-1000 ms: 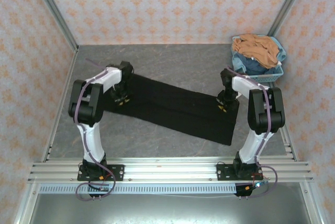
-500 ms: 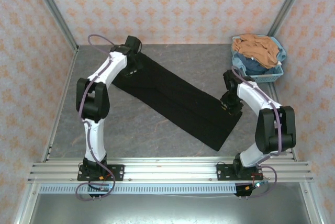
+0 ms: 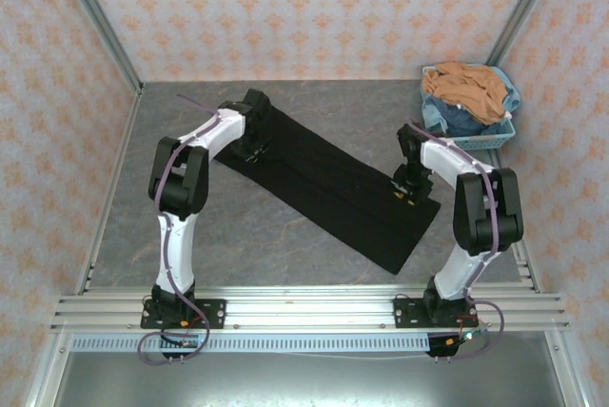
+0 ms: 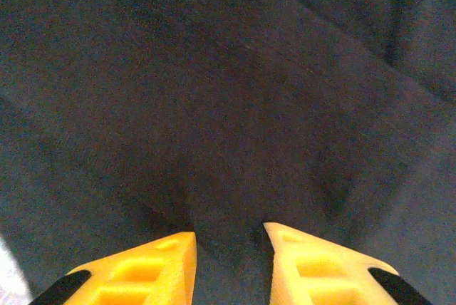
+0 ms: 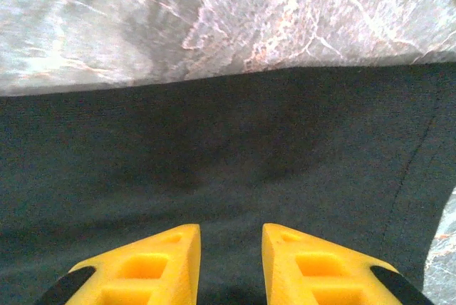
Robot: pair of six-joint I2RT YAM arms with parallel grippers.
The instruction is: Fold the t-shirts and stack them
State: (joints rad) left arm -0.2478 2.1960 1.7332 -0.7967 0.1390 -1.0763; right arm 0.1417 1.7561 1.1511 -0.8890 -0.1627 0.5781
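A black t-shirt [image 3: 333,188] lies folded into a long strip, running diagonally from the far left to the near right of the grey table. My left gripper [image 3: 253,145] is at the strip's far left end. In the left wrist view the left gripper [image 4: 229,234] has its yellow fingers open over the black cloth, with nothing pinched between them. My right gripper [image 3: 406,190] is over the strip's right end. In the right wrist view the right gripper [image 5: 231,228] stands open, with flat black cloth [image 5: 228,148] under it near the cloth's edge.
A light-blue basket [image 3: 497,133] holding orange and blue clothes stands at the far right corner, close behind the right arm. Bare grey marbled table [image 3: 276,255] lies in front of the strip. Patterned walls close the table in on three sides.
The strip has swung from nearly level to a steeper diagonal as its left end went farther back. The left gripper went back with that end. The right gripper's jaws widened at the right end.
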